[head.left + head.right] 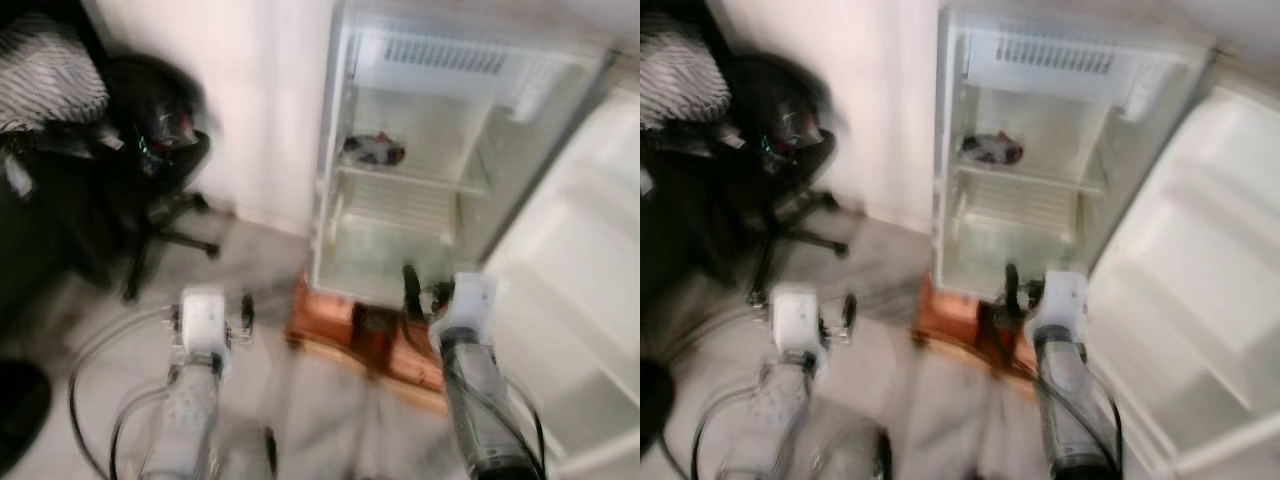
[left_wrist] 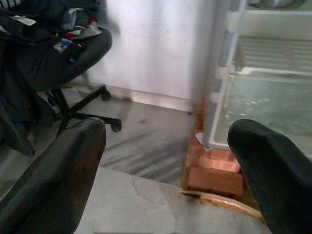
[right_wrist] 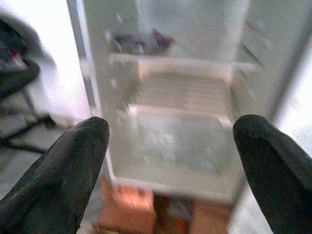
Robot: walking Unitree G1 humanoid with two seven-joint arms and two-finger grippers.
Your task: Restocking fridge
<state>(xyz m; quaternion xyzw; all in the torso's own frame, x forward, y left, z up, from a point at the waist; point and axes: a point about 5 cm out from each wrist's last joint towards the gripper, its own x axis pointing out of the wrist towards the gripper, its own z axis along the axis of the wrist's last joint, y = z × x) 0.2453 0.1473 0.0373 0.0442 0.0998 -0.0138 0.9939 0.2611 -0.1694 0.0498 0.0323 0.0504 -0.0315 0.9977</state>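
The fridge (image 1: 420, 170) stands open on a brick base (image 1: 345, 325), nearly bare with one metal bowl (image 1: 372, 150) at the left end of its upper shelf (image 1: 415, 178), and both the left pincer (image 2: 170, 165) and right pincer (image 3: 170, 165) are spread and empty, so restocking seems barely begun.

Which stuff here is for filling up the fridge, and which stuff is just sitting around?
For the job:
fridge, standing with its door swung open
metal bowl on the upper shelf
left gripper, open and holding nothing
right gripper, open, pointed at the shelves

Just lying about:
black office chair piled with clothes
bricks under the fridge
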